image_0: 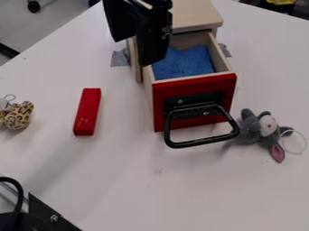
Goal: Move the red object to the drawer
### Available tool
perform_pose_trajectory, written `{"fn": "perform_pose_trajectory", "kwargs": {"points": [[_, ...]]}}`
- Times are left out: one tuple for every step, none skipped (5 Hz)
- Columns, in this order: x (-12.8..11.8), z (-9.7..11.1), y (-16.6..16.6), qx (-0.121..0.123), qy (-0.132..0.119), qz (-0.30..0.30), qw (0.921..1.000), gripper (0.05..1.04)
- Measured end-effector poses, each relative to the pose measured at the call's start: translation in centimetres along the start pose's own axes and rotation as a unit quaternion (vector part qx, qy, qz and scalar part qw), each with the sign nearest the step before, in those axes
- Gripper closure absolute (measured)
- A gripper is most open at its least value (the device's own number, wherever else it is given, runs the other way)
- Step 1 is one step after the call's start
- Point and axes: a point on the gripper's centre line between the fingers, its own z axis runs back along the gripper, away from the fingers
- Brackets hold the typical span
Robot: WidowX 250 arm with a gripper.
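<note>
White table (129,180) — red block (87,112), wooden drawer box (190,86), spotted toy (17,116), grey plush toy (255,130)

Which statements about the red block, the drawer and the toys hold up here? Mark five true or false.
1. The red block lies on the table. True.
2. The drawer is shut. False: it is pulled open.
3. A blue piece lies inside the drawer. True.
4. The grey toy lies in the drawer. False: it lies beside it.
5. The drawer's handle is black. True.
</note>
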Motion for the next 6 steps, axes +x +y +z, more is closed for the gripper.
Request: {"fn": "perform_pose_trajectory", "kwargs": {"points": [[-0.1, -0.3, 0.0, -0.003, 0.006, 0.000, 1.0000, 0.085], [-0.7, -0.6, 2.2, -0.012, -0.021, 0.089, 0.9958, 0.085], [-1.6, -0.7, 4.6, -0.010, -0.046, 0.172, 0.9840, 0.085], [-2.7, -2.0, 7.5, -0.003, -0.051, 0.249, 0.9670, 0.085], [-4.0, -4.3, 9.8, 0.007, -0.041, 0.295, 0.9545, 0.085], [-5.3, -6.8, 10.9, 0.019, -0.029, 0.309, 0.9506, 0.085]]}}
